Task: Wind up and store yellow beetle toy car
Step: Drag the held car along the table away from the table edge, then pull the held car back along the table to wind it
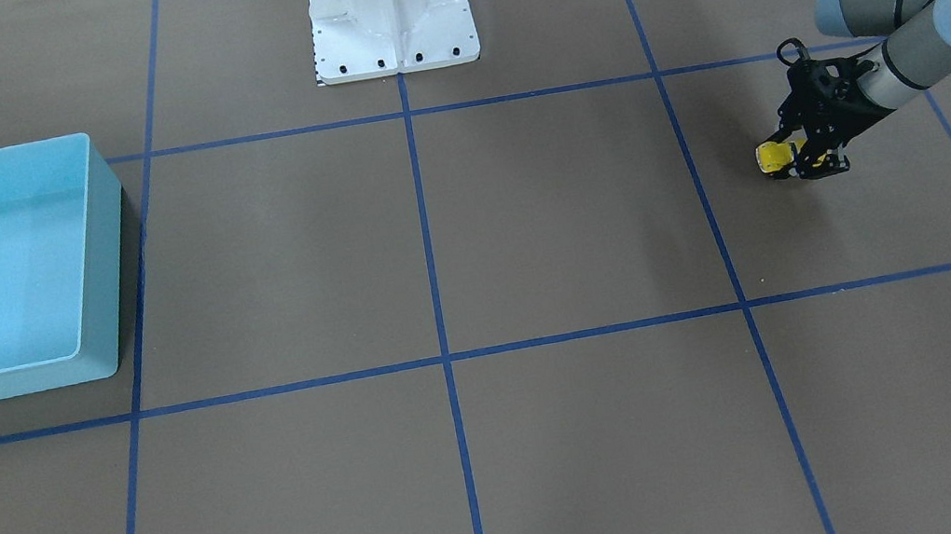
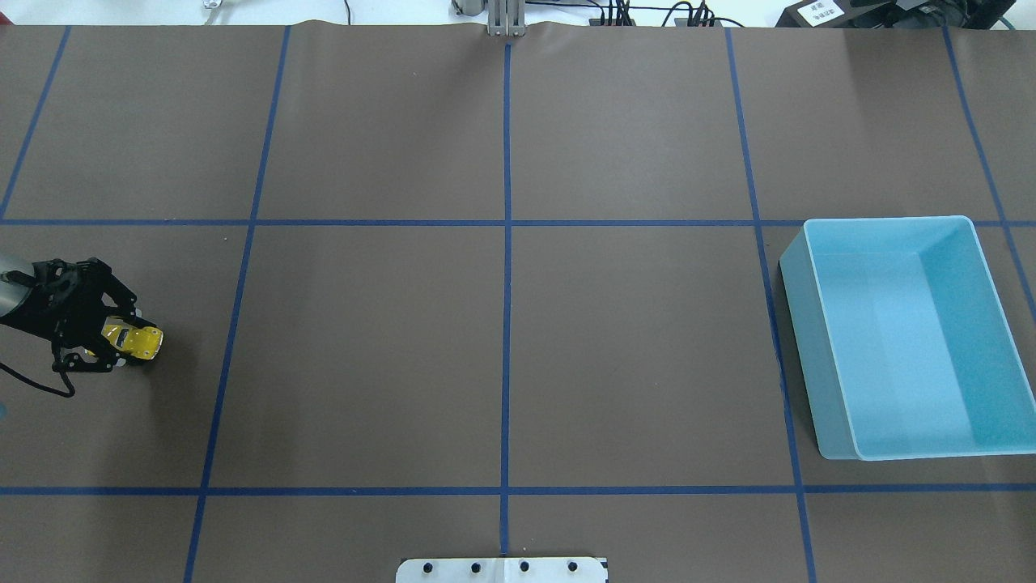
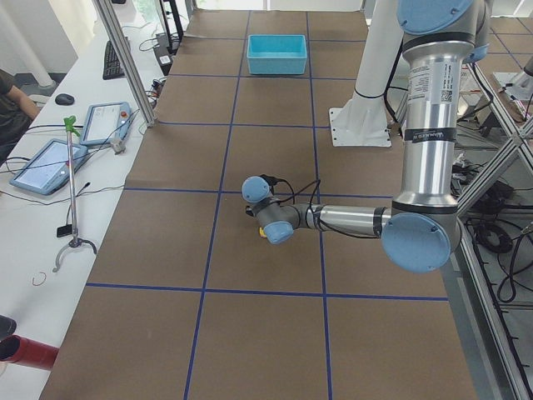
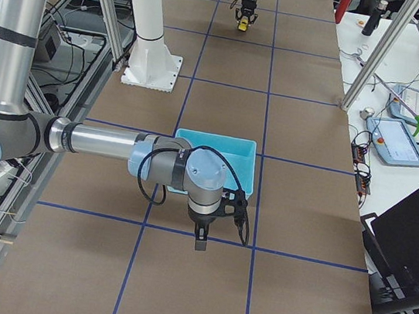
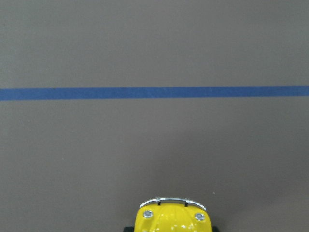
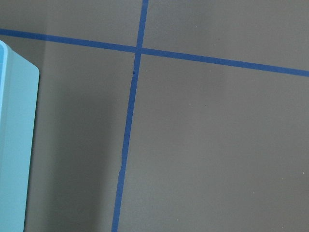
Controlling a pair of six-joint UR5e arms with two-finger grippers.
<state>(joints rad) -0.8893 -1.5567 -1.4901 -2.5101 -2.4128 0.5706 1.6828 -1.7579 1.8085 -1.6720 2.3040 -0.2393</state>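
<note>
Left claw (image 2: 121, 344): closed on the car (image 2: 136, 341), one finger on each side, the car's nose pointing away from my wrist. The car is low over the table (image 2: 502, 356), at the opposite end from the bin (image 2: 890, 223) and well apart from it. I cannot confirm whether its wheels touch the table. Right claw (image 4: 199, 240): hangs pointing down just beside the bin, outside its wall. How far it is open I cannot tell.

The left wrist view's bottom edge cuts off the car (image 5: 174, 217); only its nose shows. The right wrist view crops the bin (image 6: 14, 145). The right gripper (image 4: 199, 245) is too small to judge.
</note>
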